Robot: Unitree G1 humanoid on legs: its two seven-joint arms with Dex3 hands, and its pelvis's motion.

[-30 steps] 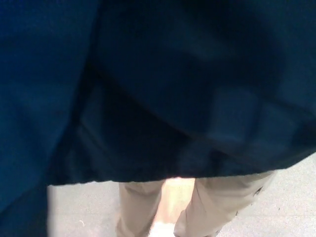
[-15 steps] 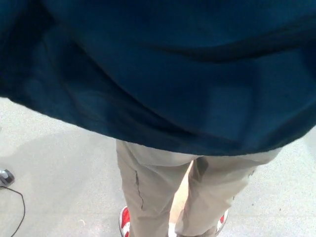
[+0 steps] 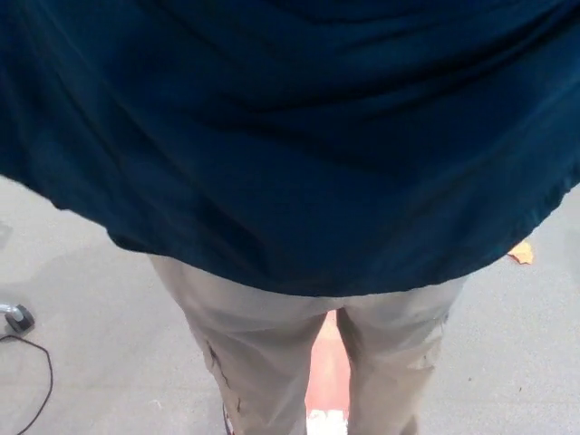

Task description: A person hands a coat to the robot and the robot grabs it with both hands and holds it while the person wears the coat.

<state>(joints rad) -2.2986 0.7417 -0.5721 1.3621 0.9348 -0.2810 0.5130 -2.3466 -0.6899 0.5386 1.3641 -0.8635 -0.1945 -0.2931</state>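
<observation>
A dark blue coat (image 3: 299, 136) fills the upper two thirds of the head view, hanging close in front of the camera with its hem curving across the middle. Below the hem a person's legs in beige trousers (image 3: 272, 353) stand on the grey floor, with a bit of a shoe showing at the bottom edge. Neither of my hands shows anywhere in the picture.
Grey floor (image 3: 82, 308) lies to both sides of the legs. A black cable with a small plug (image 3: 18, 319) lies at the left edge. A small orange scrap (image 3: 521, 252) lies on the floor at the right.
The coat's hem has risen and its left part has lifted, uncovering more floor and more of the trousers. The legs now appear nearer the middle of the picture.
</observation>
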